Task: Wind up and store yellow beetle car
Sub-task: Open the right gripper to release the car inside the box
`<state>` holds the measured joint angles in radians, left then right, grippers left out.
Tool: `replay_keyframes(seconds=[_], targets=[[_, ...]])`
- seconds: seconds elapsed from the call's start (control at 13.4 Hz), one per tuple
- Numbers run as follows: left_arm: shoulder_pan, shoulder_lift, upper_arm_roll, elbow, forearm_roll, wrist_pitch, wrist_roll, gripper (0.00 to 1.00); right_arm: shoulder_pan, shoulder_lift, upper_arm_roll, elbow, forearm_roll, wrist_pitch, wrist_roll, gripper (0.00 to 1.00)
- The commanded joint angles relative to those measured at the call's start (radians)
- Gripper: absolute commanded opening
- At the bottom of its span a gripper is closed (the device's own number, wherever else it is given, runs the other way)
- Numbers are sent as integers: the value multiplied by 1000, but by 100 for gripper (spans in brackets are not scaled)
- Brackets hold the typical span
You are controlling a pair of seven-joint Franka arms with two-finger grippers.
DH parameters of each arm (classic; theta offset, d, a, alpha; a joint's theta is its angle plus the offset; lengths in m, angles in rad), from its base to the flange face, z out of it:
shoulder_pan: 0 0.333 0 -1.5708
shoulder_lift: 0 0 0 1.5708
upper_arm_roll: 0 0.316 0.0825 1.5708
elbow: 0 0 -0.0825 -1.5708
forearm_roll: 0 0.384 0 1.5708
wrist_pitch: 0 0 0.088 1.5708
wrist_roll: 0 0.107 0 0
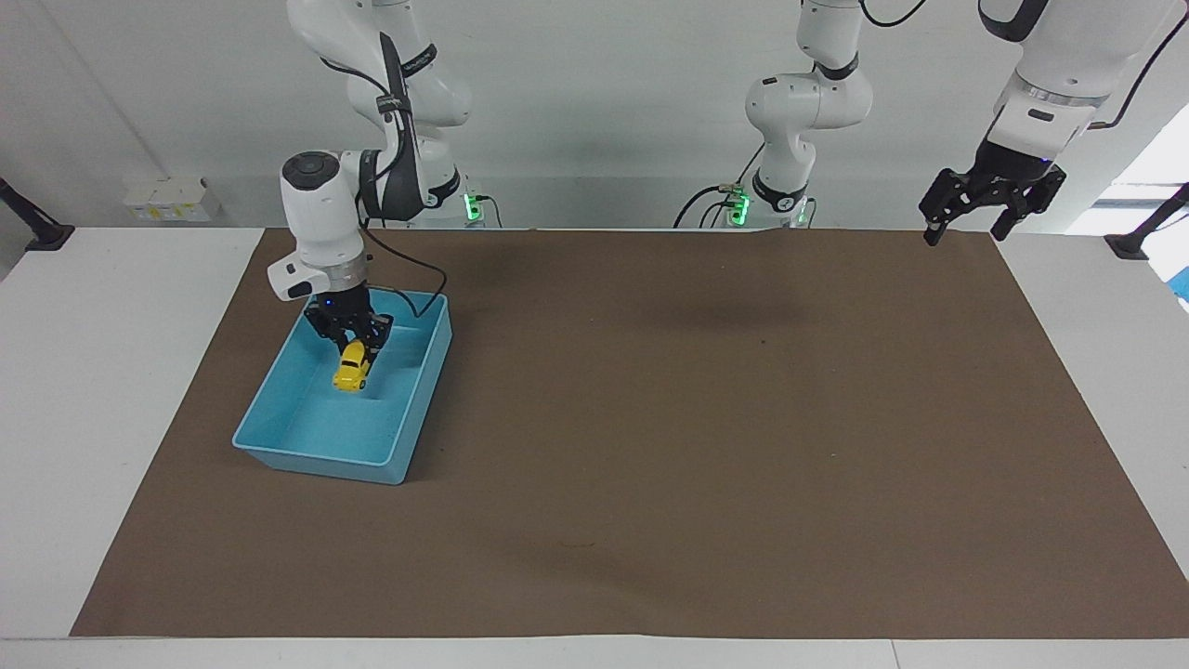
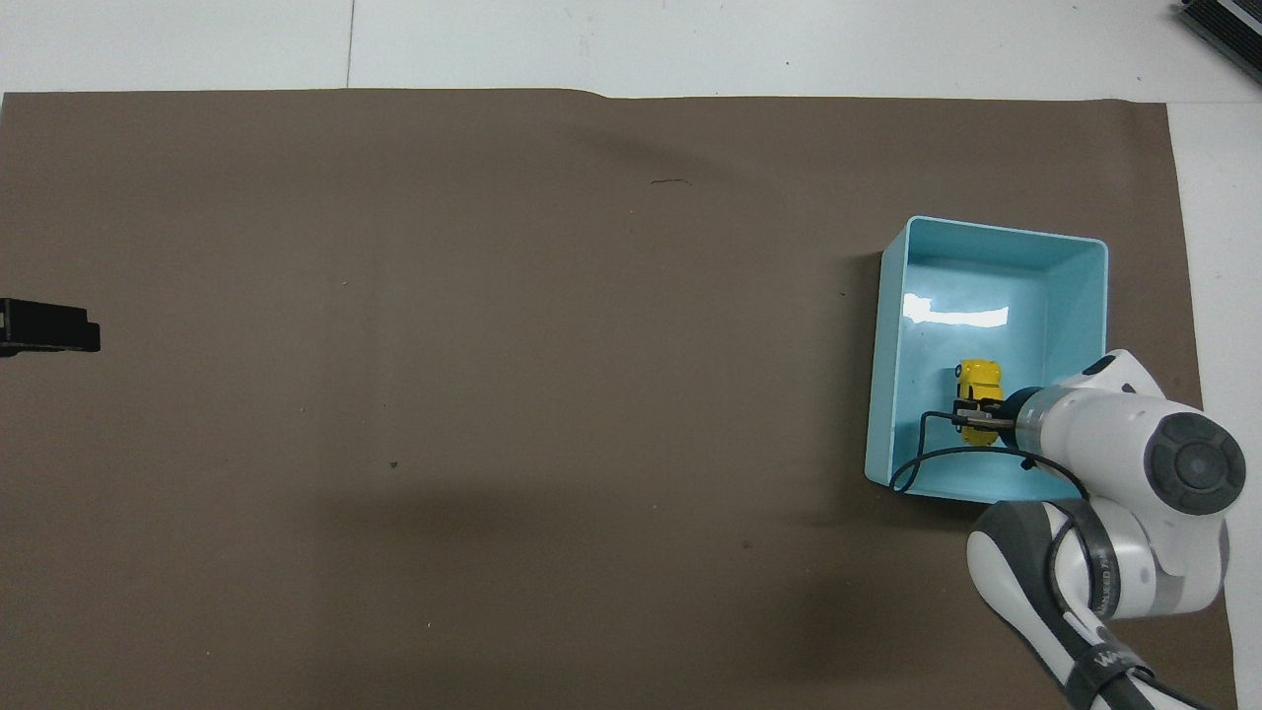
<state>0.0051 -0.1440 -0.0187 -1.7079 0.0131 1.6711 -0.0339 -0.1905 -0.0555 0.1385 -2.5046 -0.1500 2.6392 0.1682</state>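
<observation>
The yellow beetle car is inside the blue bin, roughly level, in the part of the bin nearer to the robots. My right gripper reaches down into the bin and is shut on the car's middle. In the overhead view the car sticks out from the right gripper over the floor of the bin. I cannot tell whether the car touches the floor. My left gripper waits open and empty, raised over the mat's side edge at the left arm's end.
A brown mat covers most of the white table. The blue bin sits on the mat toward the right arm's end. A black cable loops from the right wrist over the bin's wall. The left gripper's tip shows at the overhead view's edge.
</observation>
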Motion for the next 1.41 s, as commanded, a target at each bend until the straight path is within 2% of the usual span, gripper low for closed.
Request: replay_keyframes(seconds=[0.0,0.07,0.15,0.3,0.52,0.82,1.19,1.34], targets=[[3,-5,-3,-13,-13,18,11,100,-29,11,10,-13,32,35,-96,3],[3,-8,-3,-16,-13,18,17,100,-20,20,10,-4,33,30,-81,91],[4,-9,-3,-19,-13,18,17,100,-18,17,9,1,33,25,-94,100],[4,-11,-3,-21,-13,18,17,100,-17,5,12,42,33,-34,-96,100],[3,-12,-3,-22,-13,18,19,100,-17,-3,13,200,35,-267,-108,100],[6,-14,-3,-26,-13,13,103,100,-12,2,18,399,52,-486,-98,100],[4,-9,-3,-16,-13,12,92,100,-14,5,18,657,133,-801,-61,100],[15,-6,-1,-7,-12,-14,95,100,-14,5,18,739,136,-892,-55,100]])
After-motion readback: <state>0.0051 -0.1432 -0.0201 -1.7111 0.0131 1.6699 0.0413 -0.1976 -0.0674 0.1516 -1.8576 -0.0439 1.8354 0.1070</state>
